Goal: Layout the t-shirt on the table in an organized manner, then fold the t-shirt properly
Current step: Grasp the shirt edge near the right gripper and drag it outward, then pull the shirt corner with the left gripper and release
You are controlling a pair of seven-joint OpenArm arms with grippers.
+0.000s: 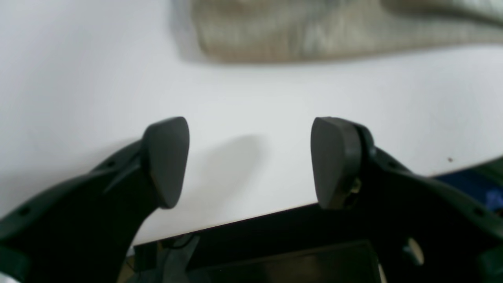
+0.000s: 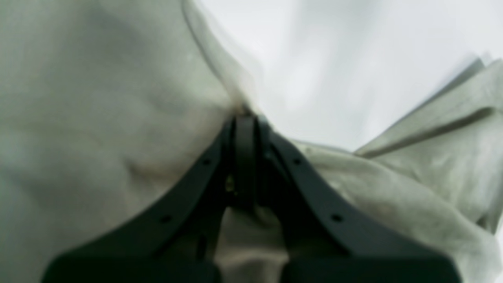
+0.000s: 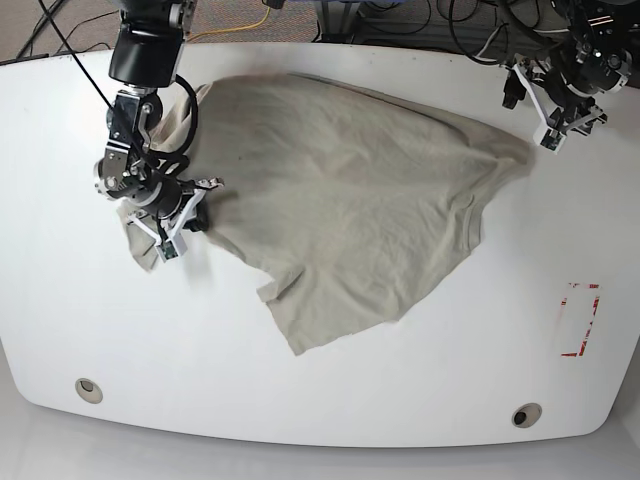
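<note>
**Right gripper pinching shirt, left gripper spread and empty**

Right gripper point(image 2: 245, 118) is clamped tight on a fold of the t-shirt point(image 3: 340, 215); the wrist view shows the fingers point(image 2: 245, 157) pressed together with cloth bunched at the tips and draping on both sides. In the base view this gripper point(image 3: 180, 215) sits at the shirt's edge toward the table's left end, cloth puckered around it, a small flap lying just beyond toward the left edge.

Left gripper point(image 1: 249, 161) is spread wide, nothing between its pads point(image 1: 167, 161), over bare table point(image 1: 78, 78) near the edge. A strip of shirt point(image 1: 314, 31) lies beyond the fingertips, not touching. In the base view it point(image 3: 565, 115) sits near the far right corner, just beside the shirt's pointed right end.

Shirt covers the far-middle of the table point(image 3: 400, 400), wrinkled, skewed, one corner reaching toward the near edge. Red tape rectangle point(image 3: 580, 320) near the right edge, grommet holes point(image 3: 88, 389) at both near corners.
</note>
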